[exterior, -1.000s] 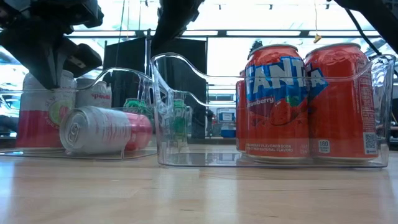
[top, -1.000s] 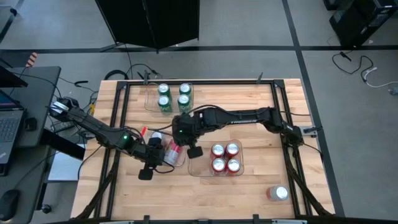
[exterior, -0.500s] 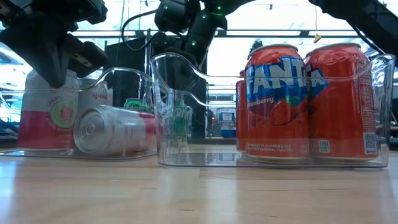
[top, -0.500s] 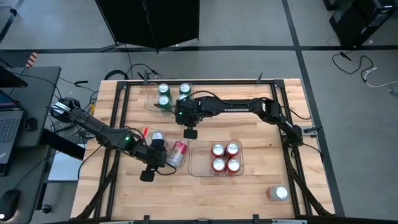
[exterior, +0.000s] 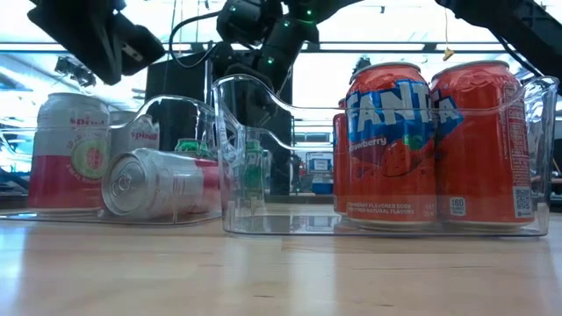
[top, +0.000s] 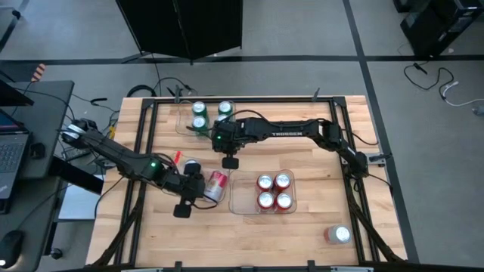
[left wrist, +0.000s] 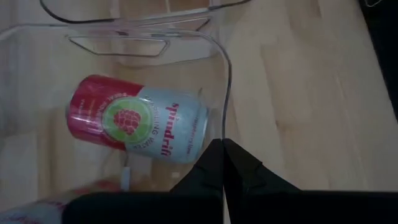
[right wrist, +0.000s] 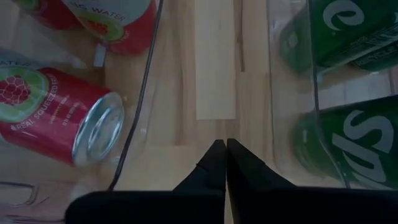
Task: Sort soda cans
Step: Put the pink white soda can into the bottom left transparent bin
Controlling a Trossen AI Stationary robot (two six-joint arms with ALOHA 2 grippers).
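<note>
Both grippers, L [left wrist: 222,163] & R [right wrist: 225,163], closed, empty.

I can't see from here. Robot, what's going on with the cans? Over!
Both pincers shut, empty: left pincer above the tipped can, right pincer near the green cans. Red cans trayed. One stray can at table corner.

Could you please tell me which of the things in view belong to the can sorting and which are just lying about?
Part of the job:
- green cans
- red cans
- fallen white-and-red can, upright ones behind it
- lone can near the table corner
- clear trays
- left gripper, right gripper, both shut and empty

Lying about:
- laptop
- floor cables
</note>
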